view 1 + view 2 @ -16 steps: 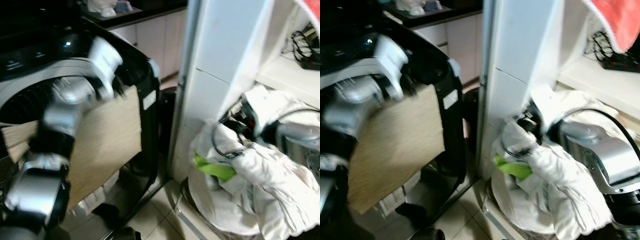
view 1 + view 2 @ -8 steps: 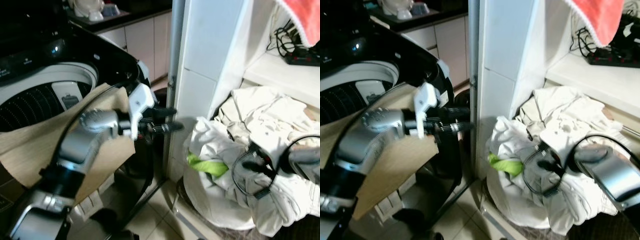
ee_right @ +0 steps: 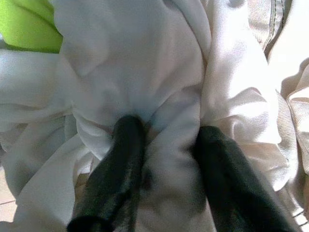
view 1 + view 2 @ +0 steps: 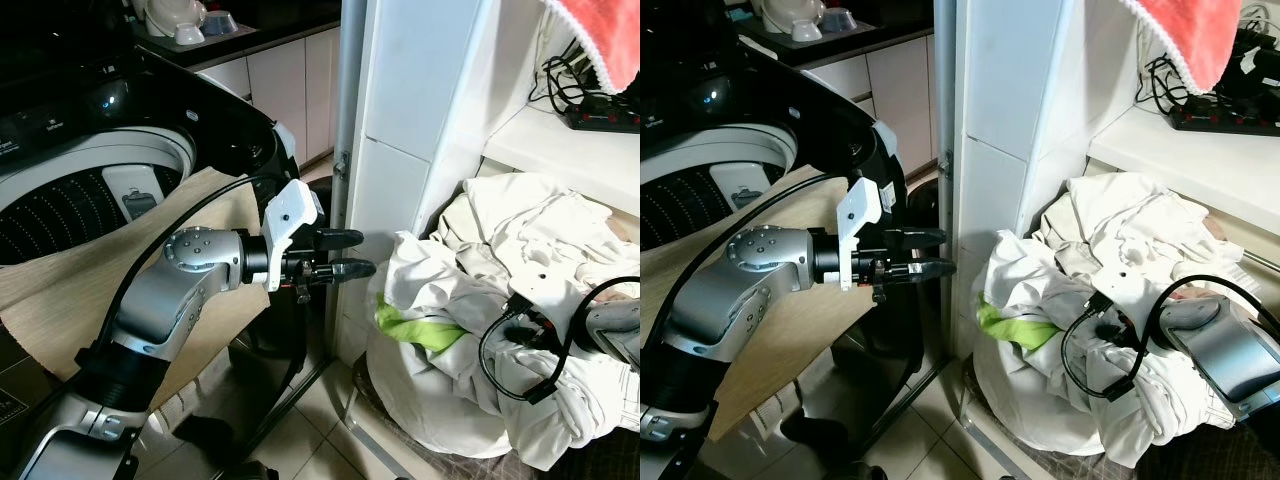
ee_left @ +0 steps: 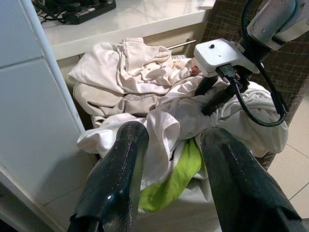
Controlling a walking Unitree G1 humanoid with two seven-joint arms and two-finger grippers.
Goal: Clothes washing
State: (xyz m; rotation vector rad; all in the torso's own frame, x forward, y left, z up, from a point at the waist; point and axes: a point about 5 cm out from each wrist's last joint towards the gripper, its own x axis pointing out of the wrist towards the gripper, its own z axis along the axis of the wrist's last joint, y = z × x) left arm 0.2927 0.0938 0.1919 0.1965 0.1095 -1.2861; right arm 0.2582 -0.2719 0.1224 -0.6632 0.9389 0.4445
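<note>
White laundry (image 4: 520,300): heaped in the basket (image 4: 1040,440) by the white pillar.

Head views: your left pincer (image 4: 352,255) hangs narrowly parted, empty, short of the heap.

Left wrist view: green garment (image 5: 174,181) half buried (likely to drag out).

Right wrist view: your right pincer (image 3: 164,145) presses parted fingers into cloth; close shallow and it may slip.
</note>
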